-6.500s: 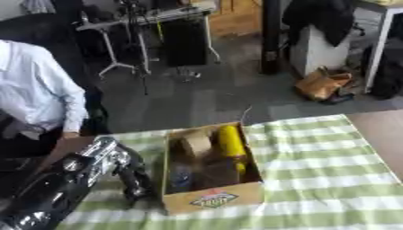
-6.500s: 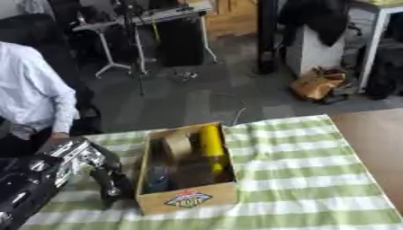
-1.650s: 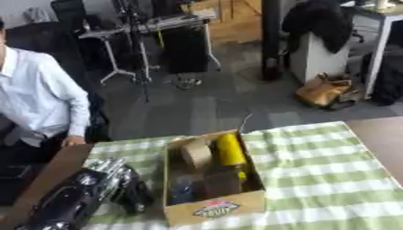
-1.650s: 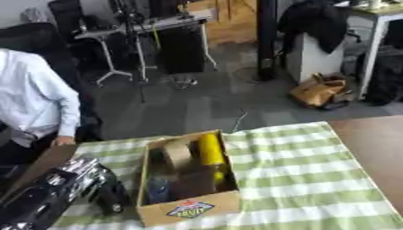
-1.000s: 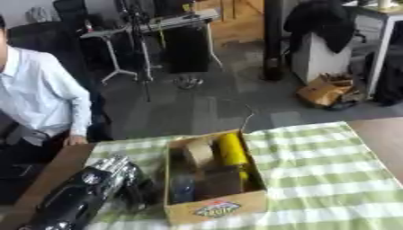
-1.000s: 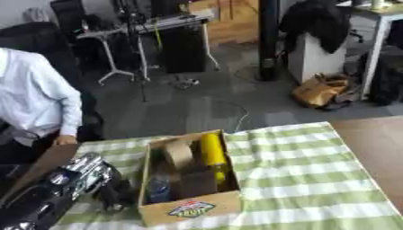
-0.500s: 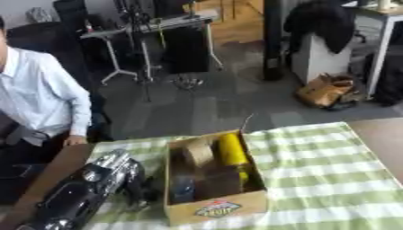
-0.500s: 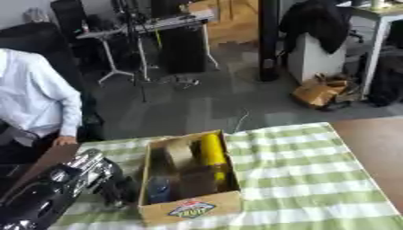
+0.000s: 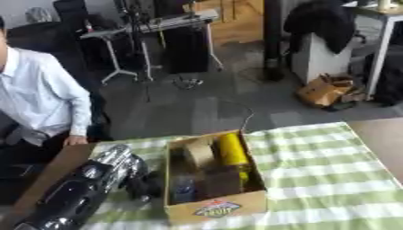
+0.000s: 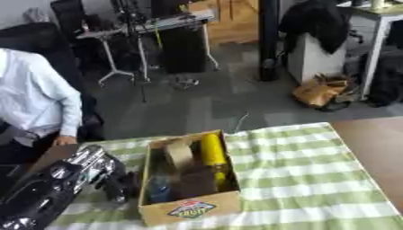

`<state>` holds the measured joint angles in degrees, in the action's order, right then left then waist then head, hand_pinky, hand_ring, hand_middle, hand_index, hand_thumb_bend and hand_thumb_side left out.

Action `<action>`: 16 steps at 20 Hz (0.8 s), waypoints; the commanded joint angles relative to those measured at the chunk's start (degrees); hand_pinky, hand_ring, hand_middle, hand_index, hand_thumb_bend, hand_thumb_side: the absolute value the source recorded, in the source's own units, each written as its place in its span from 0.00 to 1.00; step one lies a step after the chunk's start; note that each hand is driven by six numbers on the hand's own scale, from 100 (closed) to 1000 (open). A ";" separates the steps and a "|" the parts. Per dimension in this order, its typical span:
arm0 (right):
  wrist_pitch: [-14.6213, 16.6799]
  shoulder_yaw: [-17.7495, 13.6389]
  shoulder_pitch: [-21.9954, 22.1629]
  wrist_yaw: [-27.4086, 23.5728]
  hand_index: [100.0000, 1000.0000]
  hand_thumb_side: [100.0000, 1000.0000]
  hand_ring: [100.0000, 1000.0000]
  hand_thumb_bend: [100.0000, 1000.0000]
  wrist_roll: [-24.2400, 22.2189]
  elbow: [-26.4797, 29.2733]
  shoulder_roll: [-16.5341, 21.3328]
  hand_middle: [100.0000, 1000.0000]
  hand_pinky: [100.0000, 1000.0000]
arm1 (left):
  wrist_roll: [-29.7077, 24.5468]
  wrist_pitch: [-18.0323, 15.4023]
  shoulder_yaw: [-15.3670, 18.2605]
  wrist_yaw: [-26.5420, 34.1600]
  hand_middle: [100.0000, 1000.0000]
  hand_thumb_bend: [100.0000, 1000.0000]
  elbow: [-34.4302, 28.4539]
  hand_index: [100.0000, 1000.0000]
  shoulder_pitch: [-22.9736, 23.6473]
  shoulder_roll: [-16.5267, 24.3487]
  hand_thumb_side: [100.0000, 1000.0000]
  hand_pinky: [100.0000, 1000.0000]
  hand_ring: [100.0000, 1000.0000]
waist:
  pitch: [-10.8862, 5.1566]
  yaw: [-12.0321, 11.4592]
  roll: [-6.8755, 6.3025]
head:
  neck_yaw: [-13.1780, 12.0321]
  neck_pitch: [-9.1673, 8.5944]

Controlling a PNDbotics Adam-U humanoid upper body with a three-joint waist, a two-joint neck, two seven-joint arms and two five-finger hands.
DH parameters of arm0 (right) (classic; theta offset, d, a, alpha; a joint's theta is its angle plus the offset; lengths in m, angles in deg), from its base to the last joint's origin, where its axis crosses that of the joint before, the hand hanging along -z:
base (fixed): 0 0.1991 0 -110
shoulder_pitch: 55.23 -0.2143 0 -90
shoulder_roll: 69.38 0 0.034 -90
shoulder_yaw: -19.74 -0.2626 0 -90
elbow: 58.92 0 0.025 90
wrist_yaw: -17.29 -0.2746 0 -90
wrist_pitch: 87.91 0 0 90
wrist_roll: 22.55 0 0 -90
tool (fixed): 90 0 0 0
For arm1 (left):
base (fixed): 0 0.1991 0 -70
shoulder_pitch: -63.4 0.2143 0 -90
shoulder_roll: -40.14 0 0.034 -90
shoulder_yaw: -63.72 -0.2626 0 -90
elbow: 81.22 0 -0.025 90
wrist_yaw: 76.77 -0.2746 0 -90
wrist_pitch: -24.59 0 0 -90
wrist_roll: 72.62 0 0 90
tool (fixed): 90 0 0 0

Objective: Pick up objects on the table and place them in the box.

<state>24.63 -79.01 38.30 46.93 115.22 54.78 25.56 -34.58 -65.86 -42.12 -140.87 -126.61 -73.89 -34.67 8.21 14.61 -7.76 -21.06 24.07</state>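
My left hand (image 9: 145, 186) sits low beside the box (image 9: 214, 209) on the tabletop (image 9: 330, 179); I cannot tell its finger state. I'd lift clear before reaching over the yellow cylinder (image 9: 232, 150) inside.

Evenly lit by soft indoor light, without glare or hard shadows. Blurred throughout, smeared most at the lower left corner.
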 commanded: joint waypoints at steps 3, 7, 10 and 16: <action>4.07 -0.02 -0.19 -0.20 0.87 1.00 1.00 0.00 3.99 0.89 0.80 0.90 0.90 | 0.00 1.50 1.16 -1.19 0.30 0.20 -0.45 0.48 -1.99 3.69 0.63 0.25 0.35 | -0.92 -0.35 0.48 | 0.32 0.20; 4.01 -0.05 -0.04 -0.23 0.87 1.00 1.00 0.00 3.92 0.89 0.95 0.90 0.90 | 0.00 1.81 1.35 -1.93 0.30 0.19 -0.65 0.48 -2.70 4.52 0.63 0.25 0.35 | -1.17 -0.85 0.40 | 0.79 0.32; 4.08 -0.17 0.17 -0.22 0.87 1.00 1.00 0.00 4.01 0.89 1.15 0.90 0.90 | 0.00 2.16 1.68 -1.47 0.30 0.07 -2.20 0.48 -3.20 5.47 0.70 0.25 0.35 | -1.35 -1.07 0.37 | 1.00 0.20; 4.11 -0.26 0.59 -0.24 0.87 1.00 1.00 0.00 4.15 0.89 1.58 0.90 0.90 | 0.00 3.28 1.41 -0.30 0.30 0.19 -6.88 0.48 -5.39 7.32 0.64 0.25 0.35 | -1.98 -1.64 0.19 | 1.38 0.57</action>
<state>24.63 -79.04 38.91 46.93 115.21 54.78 25.60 -34.60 -62.95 -41.19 -141.46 -131.78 -77.67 -30.33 7.05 13.05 -7.84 -19.86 24.38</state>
